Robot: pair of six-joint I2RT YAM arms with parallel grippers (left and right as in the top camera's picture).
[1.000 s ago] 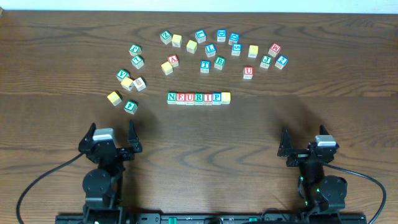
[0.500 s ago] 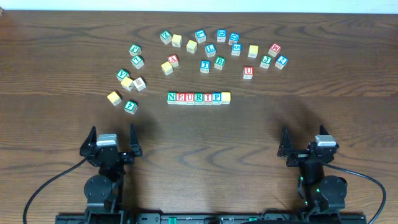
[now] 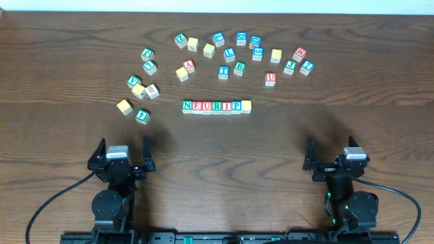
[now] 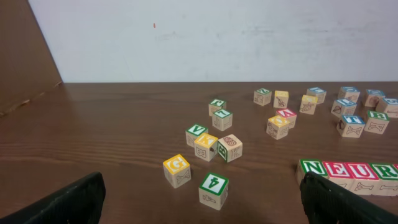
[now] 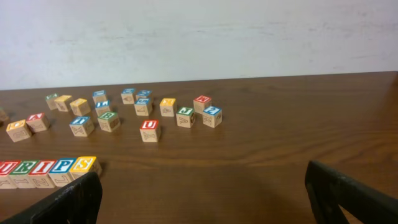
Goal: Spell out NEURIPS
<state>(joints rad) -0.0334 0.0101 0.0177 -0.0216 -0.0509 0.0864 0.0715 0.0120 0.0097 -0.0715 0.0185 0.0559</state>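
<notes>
A straight row of seven letter blocks lies mid-table, reading N, E, U, R, I, P and a yellow S. In the left wrist view its start shows at the lower right; in the right wrist view its end with the yellow S shows at the lower left. My left gripper is open and empty near the front edge, well short of the row. My right gripper is open and empty at the front right.
Loose letter blocks lie in an arc behind the row, from a left cluster to a red U and blocks at the right. A green block and a yellow G block lie ahead of my left gripper.
My left arm has turned slightly and settled straight at the front edge. The right arm and the blocks have not moved.
</notes>
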